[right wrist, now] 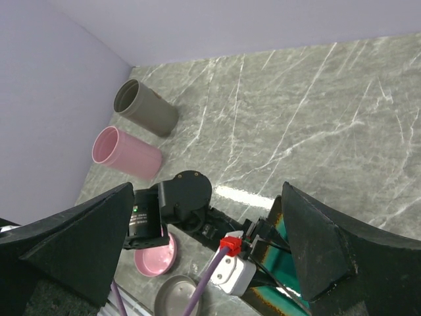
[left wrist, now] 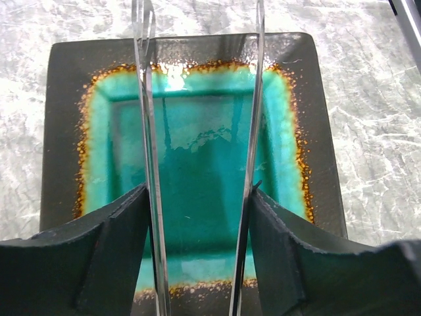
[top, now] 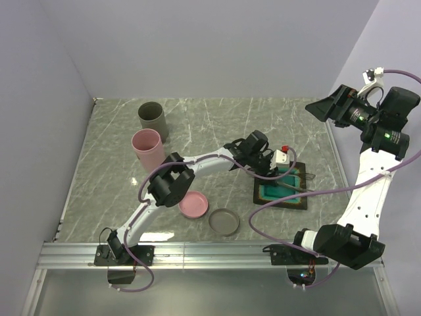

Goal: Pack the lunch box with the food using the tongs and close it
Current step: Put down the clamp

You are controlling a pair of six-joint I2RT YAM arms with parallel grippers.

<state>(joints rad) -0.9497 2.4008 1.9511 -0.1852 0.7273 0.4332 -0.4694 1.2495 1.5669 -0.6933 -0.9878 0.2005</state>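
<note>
Grey, seemingly marble tabletop (top: 197, 125); lilac walls (top: 217, 46)

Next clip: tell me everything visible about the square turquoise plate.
The square ceramic-looking plate has a dark rim, a speckled orange border and a glossy turquoise well that shows no food. It lies flat on the grey marble table. The thin metal tongs, between the left gripper's jaws, reach over it; contact is unclear.

Plate (left wrist: 62, 131): tongs (left wrist: 148, 164) hang over its middle; you have room either side.
Mid-table: left arm (top: 197, 160) bars your way.
Far left: cups (top: 148, 146).
Near edge: lids (top: 224, 222).
</note>
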